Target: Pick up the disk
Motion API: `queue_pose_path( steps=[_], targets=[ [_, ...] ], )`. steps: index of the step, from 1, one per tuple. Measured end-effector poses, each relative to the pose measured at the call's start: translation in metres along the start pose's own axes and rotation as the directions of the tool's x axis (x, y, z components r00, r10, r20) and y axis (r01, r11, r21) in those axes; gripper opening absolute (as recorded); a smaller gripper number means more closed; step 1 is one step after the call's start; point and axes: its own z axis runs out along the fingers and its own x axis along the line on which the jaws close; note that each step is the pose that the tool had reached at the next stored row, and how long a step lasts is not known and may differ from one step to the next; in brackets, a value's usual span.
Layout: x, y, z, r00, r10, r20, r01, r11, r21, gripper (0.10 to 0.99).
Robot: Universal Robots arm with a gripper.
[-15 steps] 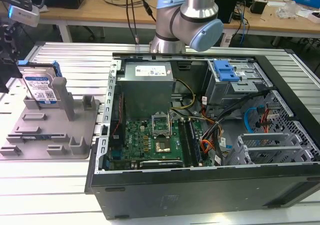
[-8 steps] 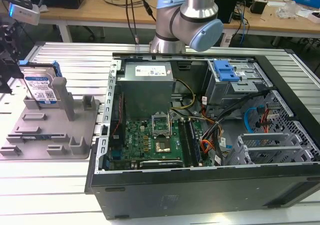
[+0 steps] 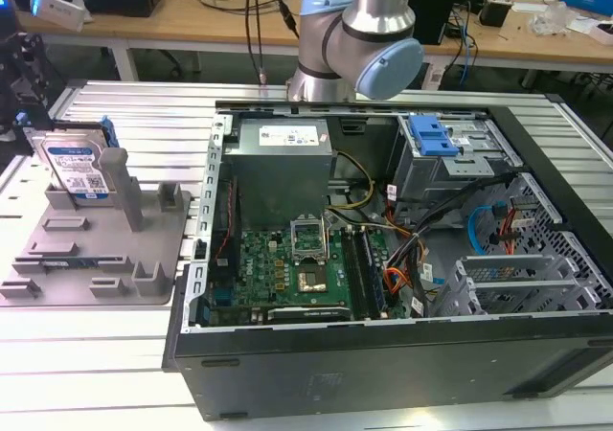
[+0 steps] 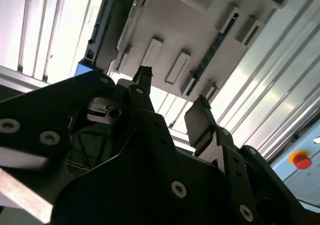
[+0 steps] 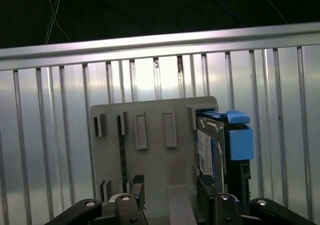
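Obs.: the disk (image 3: 77, 168) stood on edge in a slot of the grey fixture plate (image 3: 105, 259), at the plate's far corner, in the upper left of the exterior view. The plate lay flat on the slotted aluminium bench (image 3: 144, 115), just beside the open computer case (image 3: 383, 364), which took up the middle of that frame and the exterior view's right.

We judged the upright seating deliberate. On edge, both broad faces are exposed, so two fingers can come down over the top and close across the thickness. Laid flat, the disk would offer little to grip.

In both wrist views the hand (image 5: 171, 187) (image 4: 172, 102) had its fingers apart, with nothing held between them. It made no contact with the disk. In the first wrist view one fingertip (image 5: 206, 185) sat near the disk's edge and the other was over the bare plate. We took the hand to be hovering above the fixture, not yet astride the disk. Pick not yet made; the disk sat in its slot.

Appearance of the disk:
- Flat, rectangular, silver-grey metal.
- Blue-and-white label on the face turned toward the exterior camera.
- Blue plastic rails (image 5: 240, 142) along its edges, one ending in a squarish tab.

It looked rigid, so we expected no give under the fingers. We thought the smooth metal faces might slip under a light grip.
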Motion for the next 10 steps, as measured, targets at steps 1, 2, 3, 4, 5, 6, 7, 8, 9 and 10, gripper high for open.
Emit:
queue_pose_path(
  steps=[1,2,3,4,5,6,7,8,9,10],
  targets=[
    [-0.0034,0.0008,-0.0001,1.0,0.0,-0.0001,0.0,1.0,0.0,0.541],
    [-0.0108,0.0026,-0.0003,1.0,-0.001,-0.0002,0.001,1.0,0.0,0.541],
    [-0.0165,0.0042,-0.0005,1.0,-0.001,-0.0004,0.001,1.0,0.0,0.541],
    [-0.0206,0.0053,-0.0007,1.0,-0.002,-0.0005,0.002,1.0,0.0,0.541],
    [-0.0254,0.0067,-0.0008,1.0,-0.002,-0.0007,0.002,1.0,0.0,0.541],
    [-0.0296,0.008,-0.0009,1.0,-0.003,-0.0007,0.003,1.0,0.0,0.541],
    [-0.035,0.0095,-0.0011,1.0,-0.003,-0.0008,0.003,1.0,0.0,0.541],
    [-0.0388,0.0108,-0.0012,1.0,-0.004,-0.0009,0.004,1.0,0.0,0.541],
    [-0.0428,0.0137,-0.0013,1.0,-0.004,-0.001,0.004,1.0,0.0,0.541],
    [-0.0448,0.0174,-0.0012,1.0,-0.004,-0.0009,0.004,1.0,0.0,0.541]
  ],
)
